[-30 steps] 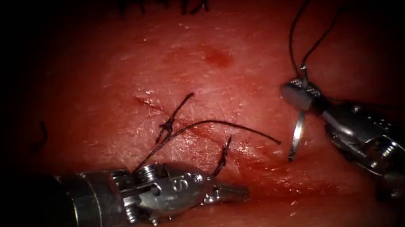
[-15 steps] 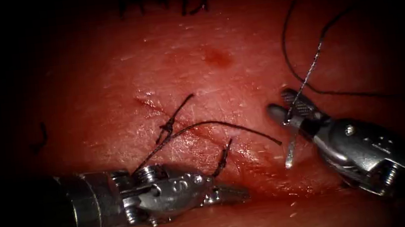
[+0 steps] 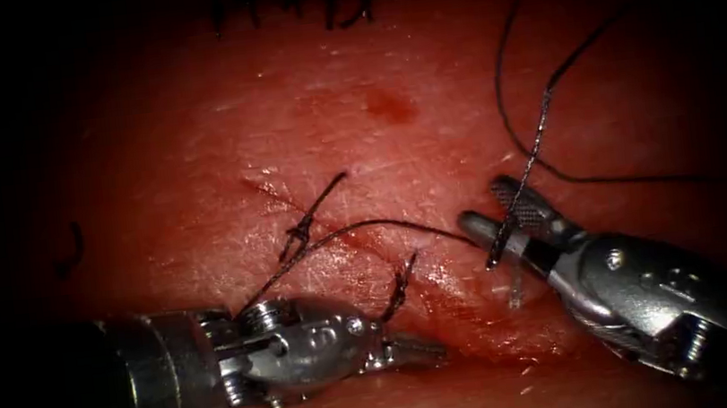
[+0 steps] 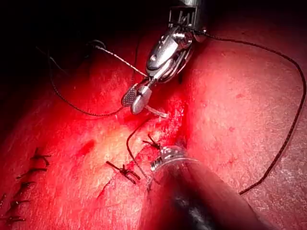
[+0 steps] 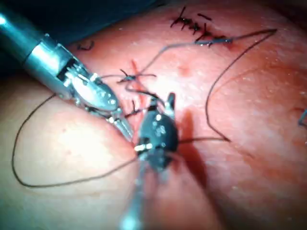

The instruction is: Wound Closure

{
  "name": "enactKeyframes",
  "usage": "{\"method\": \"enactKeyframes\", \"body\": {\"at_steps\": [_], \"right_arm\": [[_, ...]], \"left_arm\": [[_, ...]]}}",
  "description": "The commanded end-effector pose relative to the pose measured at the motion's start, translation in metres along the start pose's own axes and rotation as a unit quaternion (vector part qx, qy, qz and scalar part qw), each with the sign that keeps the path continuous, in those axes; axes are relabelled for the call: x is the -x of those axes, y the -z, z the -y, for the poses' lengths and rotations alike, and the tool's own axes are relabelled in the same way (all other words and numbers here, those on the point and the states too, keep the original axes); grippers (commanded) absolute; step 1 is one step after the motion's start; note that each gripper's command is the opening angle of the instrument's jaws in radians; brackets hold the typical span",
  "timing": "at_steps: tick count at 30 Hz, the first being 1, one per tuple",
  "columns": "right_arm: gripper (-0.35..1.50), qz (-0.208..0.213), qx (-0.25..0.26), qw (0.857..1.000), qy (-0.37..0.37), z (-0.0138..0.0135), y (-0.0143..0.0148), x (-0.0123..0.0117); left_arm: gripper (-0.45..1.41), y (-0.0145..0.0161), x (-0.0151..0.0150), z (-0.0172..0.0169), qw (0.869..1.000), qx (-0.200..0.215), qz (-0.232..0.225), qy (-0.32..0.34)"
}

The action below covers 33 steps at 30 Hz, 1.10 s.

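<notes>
On the tissue (image 3: 196, 158); right claw (image 3: 497, 226) grips needle (image 3: 510, 256); left claw (image 3: 415, 349) empty

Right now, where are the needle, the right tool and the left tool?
needle (image 3: 514, 288): endoscope view, on its lower shaft below the right tool's jaws.
right tool (image 3: 493, 220): endoscope view, between its fingertips.
left tool (image 3: 424, 347): endoscope view, at its jaw tips.

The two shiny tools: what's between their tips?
In the endoscope view, between the left end effector and the right end effector lie a short knotted thread end and bare tissue.
</notes>
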Motion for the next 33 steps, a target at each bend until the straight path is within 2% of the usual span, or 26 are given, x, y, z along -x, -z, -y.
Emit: {"method": "enactKeyframes", "body": {"at_steps": [1, 6, 11, 12, 16, 22, 29, 33], "right_arm": [[-0.35, 0.007, 0.000, 1.000, 0.003, 0.0009, -0.0005, 0.0005], [-0.35, 0.020, 0.003, 1.000, 0.009, 0.0011, -0.0004, 0.0012], [-0.35, 0.033, -0.011, 0.997, -0.062, 0.0000, -0.0005, 0.0025], [-0.35, 0.049, -0.025, 0.994, -0.092, -0.0003, -0.0005, 0.0030], [-0.35, 0.057, -0.056, 0.984, -0.156, -0.0006, -0.0007, 0.0039], [-0.35, 0.070, -0.099, 0.966, -0.230, 0.0007, -0.0015, 0.0042], [-0.35, 0.082, -0.114, 0.944, -0.299, 0.0017, -0.0018, 0.0044], [-0.35, 0.085, -0.112, 0.941, -0.308, 0.0015, -0.0016, 0.0044]], "left_arm": [[-0.43, -0.0008, 0.0000, 0.0000, 1.000, 0.000, 0.000, 0.000], [-0.43, -0.0007, 0.0000, 0.0000, 1.000, -0.001, 0.000, 0.000], [-0.43, -0.0007, -0.0001, -0.0001, 1.000, -0.001, 0.000, 0.001], [-0.45, -0.0007, -0.0001, -0.0001, 1.000, -0.001, 0.000, 0.001], [-0.45, -0.0007, -0.0001, -0.0001, 1.000, -0.001, -0.002, 0.001], [-0.45, -0.0007, -0.0003, 0.0000, 1.000, -0.001, -0.005, 0.002], [-0.45, -0.0005, -0.0004, 0.0000, 1.000, -0.002, -0.005, 0.002], [-0.45, -0.0005, -0.0005, -0.0001, 1.000, -0.003, -0.007, 0.003]]}}
